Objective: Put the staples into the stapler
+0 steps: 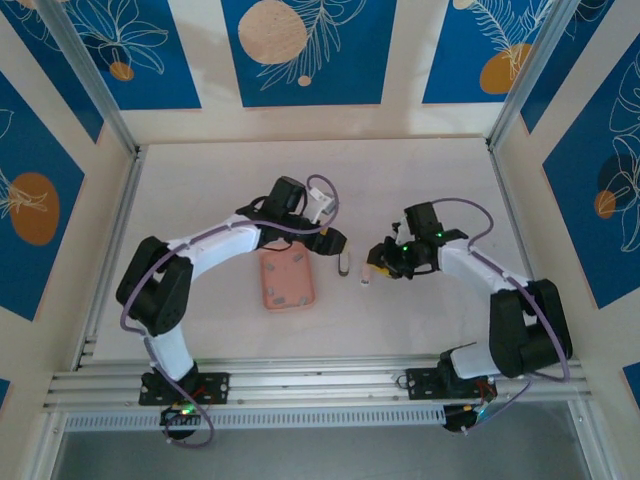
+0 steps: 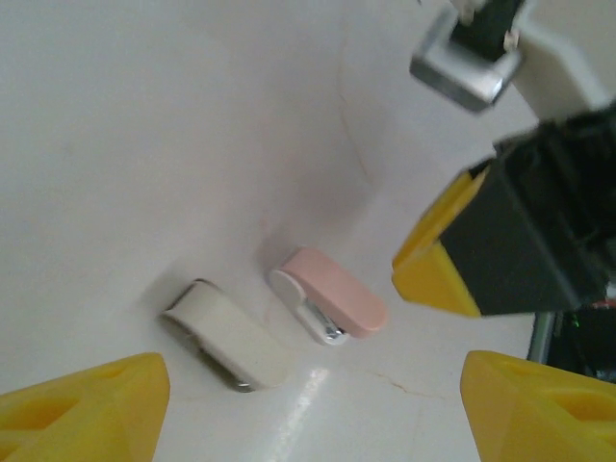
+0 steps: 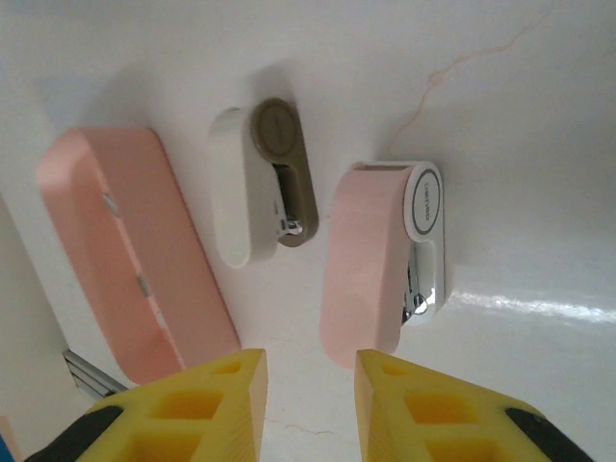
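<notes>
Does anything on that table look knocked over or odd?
Both small staplers, the white stapler and the pink stapler, seem to stand upright beside the pink tray, not tipped over.

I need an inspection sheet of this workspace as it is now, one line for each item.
surface: pale table, glossy, faint hairline mark.
job's things: pink stapler and white stapler lie side by side, apart; staples in pink tray.
clutter: nothing seen.
grippers: left gripper wide open, empty; right gripper narrowly open, empty, near pink stapler.
cables: purple cables along both arms.
surroundings: blue leaf-print panels; metal rail in front.
</notes>
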Motion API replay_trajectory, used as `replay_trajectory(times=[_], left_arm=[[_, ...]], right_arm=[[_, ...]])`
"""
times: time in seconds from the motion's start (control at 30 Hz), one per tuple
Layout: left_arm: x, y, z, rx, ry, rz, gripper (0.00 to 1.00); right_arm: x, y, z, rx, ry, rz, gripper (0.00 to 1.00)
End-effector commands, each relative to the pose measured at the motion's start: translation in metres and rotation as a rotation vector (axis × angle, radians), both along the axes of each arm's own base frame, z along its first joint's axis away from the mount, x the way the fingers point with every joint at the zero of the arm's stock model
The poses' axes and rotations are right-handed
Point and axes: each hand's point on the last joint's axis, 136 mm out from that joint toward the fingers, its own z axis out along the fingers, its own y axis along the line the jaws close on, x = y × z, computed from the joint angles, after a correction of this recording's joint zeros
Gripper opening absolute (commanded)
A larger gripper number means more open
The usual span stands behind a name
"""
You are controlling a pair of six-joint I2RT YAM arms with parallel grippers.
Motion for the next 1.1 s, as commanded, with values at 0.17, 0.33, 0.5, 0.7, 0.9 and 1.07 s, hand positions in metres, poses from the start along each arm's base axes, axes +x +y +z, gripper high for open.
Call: replay_trajectory(times=[0.17, 0.33, 0.5, 0.7, 0.9, 1.07], left_arm=[[0.011, 0.025, 0.01, -0.031, -0.022, 0.111, 0.79], [0.023, 0.052, 0.015, -0.025, -0.048, 0.229, 0.8], [0.039, 0.115, 0.03, 0.018, -0.178, 0.476, 0.83], [0.035, 0.233, 0.042, 0.235, -0.427, 0.88, 1.0], [0.014, 0.325, 0.042, 0.441, -0.672, 1.171, 1.0], [0.014, 0.35, 0.003, 0.522, -0.718, 1.184, 1.0]], right_arm=[[-0.028, -0.014, -0.06, -0.153, 0.223, 0.011, 0.24], [-0.006, -0.006, -0.023, -0.117, 0.083, 0.033, 0.28], [0.024, -0.017, 0.022, -0.157, -0.139, 0.018, 0.58], [0.069, -0.059, 0.058, -0.259, -0.485, -0.045, 0.99], [0.097, -0.101, 0.065, -0.336, -0.737, -0.079, 0.99], [0.106, -0.11, 0.055, -0.454, -0.93, 0.005, 0.99]])
